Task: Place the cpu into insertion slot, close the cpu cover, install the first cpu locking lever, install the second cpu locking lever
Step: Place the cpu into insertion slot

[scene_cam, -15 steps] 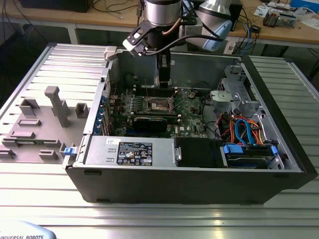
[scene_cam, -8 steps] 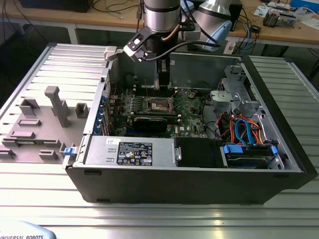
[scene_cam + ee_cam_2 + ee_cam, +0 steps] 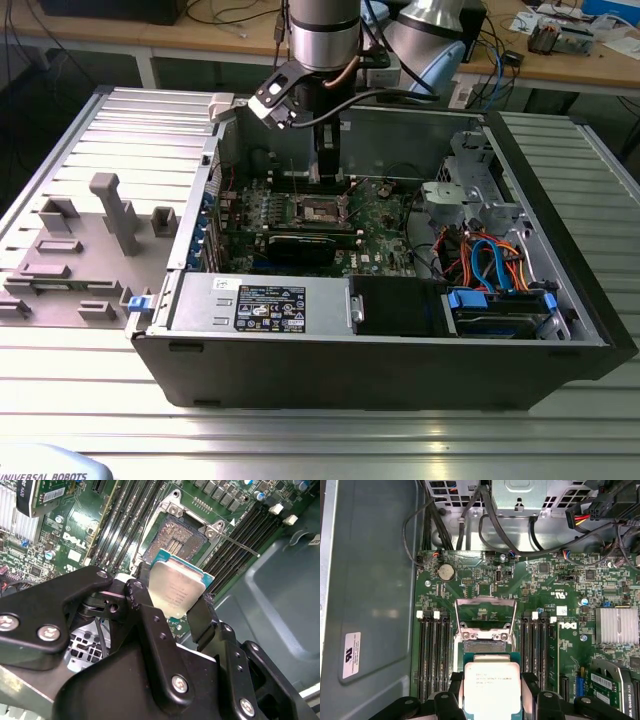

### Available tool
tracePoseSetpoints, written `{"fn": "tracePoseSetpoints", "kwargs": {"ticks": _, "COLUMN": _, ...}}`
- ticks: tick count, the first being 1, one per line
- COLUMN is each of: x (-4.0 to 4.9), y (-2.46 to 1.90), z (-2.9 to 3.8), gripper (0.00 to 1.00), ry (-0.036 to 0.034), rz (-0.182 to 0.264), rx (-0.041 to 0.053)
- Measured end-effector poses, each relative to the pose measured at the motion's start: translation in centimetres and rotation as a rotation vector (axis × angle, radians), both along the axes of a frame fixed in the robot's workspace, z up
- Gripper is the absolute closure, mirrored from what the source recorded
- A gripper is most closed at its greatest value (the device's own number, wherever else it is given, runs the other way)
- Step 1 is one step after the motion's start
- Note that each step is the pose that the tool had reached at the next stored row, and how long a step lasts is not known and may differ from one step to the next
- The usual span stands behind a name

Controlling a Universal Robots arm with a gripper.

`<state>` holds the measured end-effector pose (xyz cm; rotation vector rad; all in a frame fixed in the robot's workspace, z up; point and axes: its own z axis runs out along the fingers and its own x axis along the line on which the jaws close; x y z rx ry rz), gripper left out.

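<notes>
My gripper (image 3: 171, 602) is shut on the cpu (image 3: 176, 582), a flat silver-topped square chip with a green edge, gripped by its two sides between black fingers (image 3: 141, 594). The chip hangs just above and beside the insertion slot (image 3: 175, 537), whose dark brownish centre lies bare inside a silver rim. In the first wrist view the cpu (image 3: 491, 687) hides part of the insertion slot (image 3: 485, 647), and the cpu cover (image 3: 485, 614) stands swung up and open behind it. In the exterior view the gripper (image 3: 327, 165) reaches down into the case over the insertion slot (image 3: 318, 208).
Long black memory slots (image 3: 432, 655) flank the socket on both sides. A thin metal lever rod (image 3: 240, 545) sticks out beside it. Cables (image 3: 470, 525) and a metal cage (image 3: 520, 500) lie past the cover. A black card (image 3: 305, 245), the power supply (image 3: 260, 300) and case walls ring the board.
</notes>
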<state>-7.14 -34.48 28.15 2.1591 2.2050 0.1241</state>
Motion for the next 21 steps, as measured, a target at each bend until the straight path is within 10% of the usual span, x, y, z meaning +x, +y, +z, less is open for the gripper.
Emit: {"fn": "tracePoseSetpoints", "kwargs": {"ticks": 21, "x": 0.00, "y": 0.00, "z": -0.11, "gripper": 0.46, "ry": -0.0014, "rz": 0.000, "rx": -0.0033}}
